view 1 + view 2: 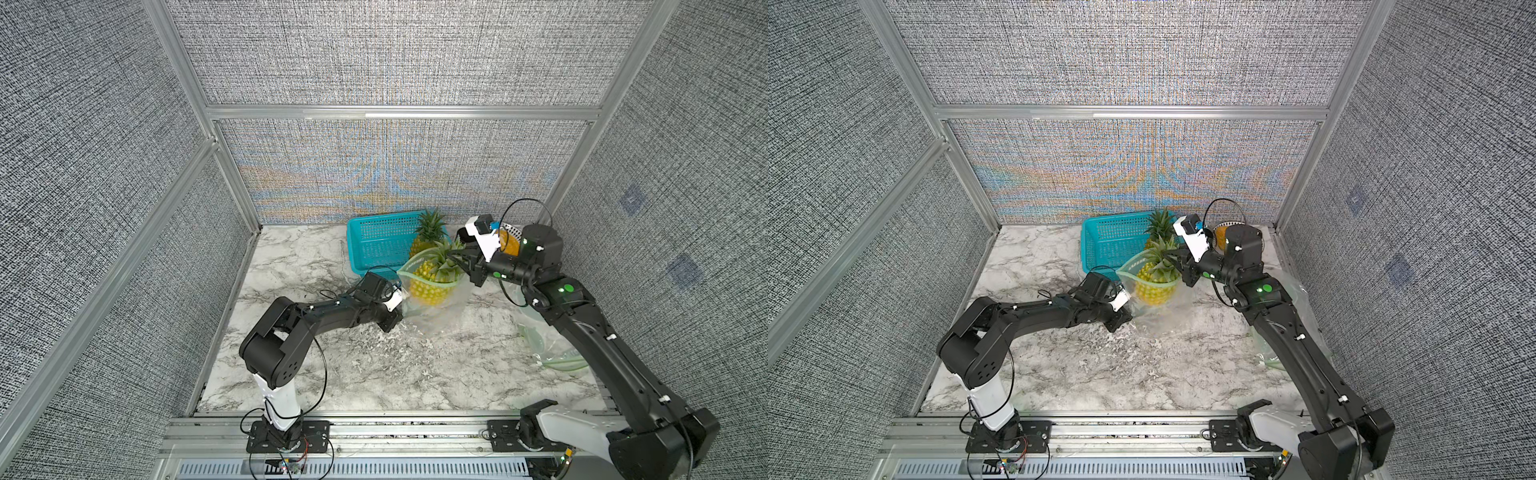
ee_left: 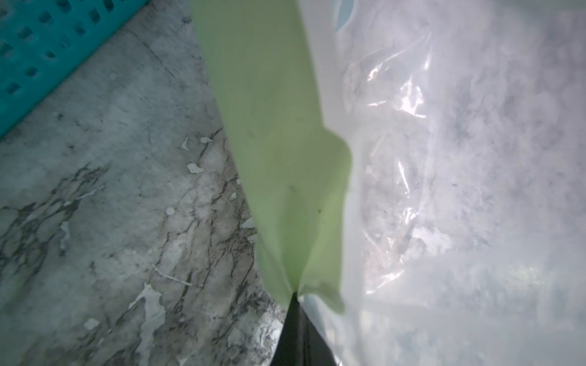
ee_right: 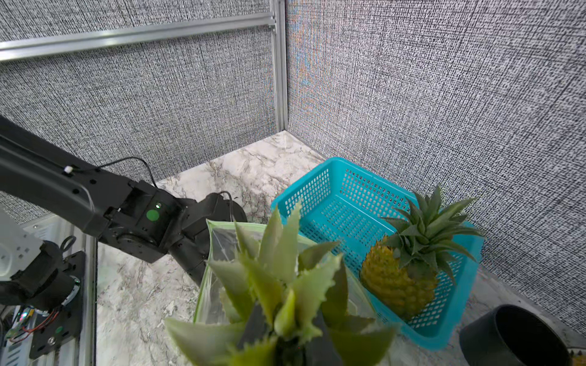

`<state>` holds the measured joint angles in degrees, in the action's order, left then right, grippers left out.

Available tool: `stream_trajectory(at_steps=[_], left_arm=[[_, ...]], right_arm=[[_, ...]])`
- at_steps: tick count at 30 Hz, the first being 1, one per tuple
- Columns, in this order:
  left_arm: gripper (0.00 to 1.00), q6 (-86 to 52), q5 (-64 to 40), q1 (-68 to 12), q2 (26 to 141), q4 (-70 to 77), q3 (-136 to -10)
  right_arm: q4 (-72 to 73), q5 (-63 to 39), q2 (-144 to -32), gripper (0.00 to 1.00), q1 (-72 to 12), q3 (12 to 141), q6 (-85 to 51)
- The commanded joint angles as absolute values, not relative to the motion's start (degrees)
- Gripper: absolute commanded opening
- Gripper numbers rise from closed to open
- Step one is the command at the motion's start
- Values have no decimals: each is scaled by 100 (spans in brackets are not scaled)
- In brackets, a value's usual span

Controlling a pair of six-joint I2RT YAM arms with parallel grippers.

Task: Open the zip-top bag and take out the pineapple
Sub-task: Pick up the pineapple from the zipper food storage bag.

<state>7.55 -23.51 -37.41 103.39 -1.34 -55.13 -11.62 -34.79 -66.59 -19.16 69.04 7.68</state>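
Where gripped from two sides: zip-top bag (image 1: 436, 307) open, pineapple (image 1: 430, 289) inside.
In both top views, standing upright in the gaping bag just in front of the teal basket (image 1: 374, 243), yellow body down inside, crown poking above the mouth; left gripper (image 1: 401, 309) clamped on the bag's edge nearest its arm, right gripper (image 1: 459, 261) closed round the crown leaves; second pineapple (image 1: 428, 232) leaning in the basket, marble table (image 1: 332, 374) beneath all. From the left wrist, jaws pressed tight on a fold of the green rim strip (image 2: 279, 158), clear film on one side, bare table and a basket corner on the other. From the right wrist, dark fingers (image 3: 253, 326) squeezing the spiky leaves, bag mouth wide open below, basket fruit close beside.
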Motion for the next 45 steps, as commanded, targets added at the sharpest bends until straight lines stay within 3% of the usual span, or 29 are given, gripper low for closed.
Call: stream_trajectory(at_steps=[1, 34, 45], left_arm=[[0, 964, -2116, -3804, 10314, -499, -5613], [0, 1010, -1534, -4096, 9711, -1265, -5332], [0, 245, -1374, -4102, 8506, -898, -4396]], right_arm=[[-325, -3571, -6558, 0, -1885, 7104, 612], [999, -3977, -6416, 0, -1577, 8349, -613], [1474, -3057, -6720, 0, -1551, 8427, -738]])
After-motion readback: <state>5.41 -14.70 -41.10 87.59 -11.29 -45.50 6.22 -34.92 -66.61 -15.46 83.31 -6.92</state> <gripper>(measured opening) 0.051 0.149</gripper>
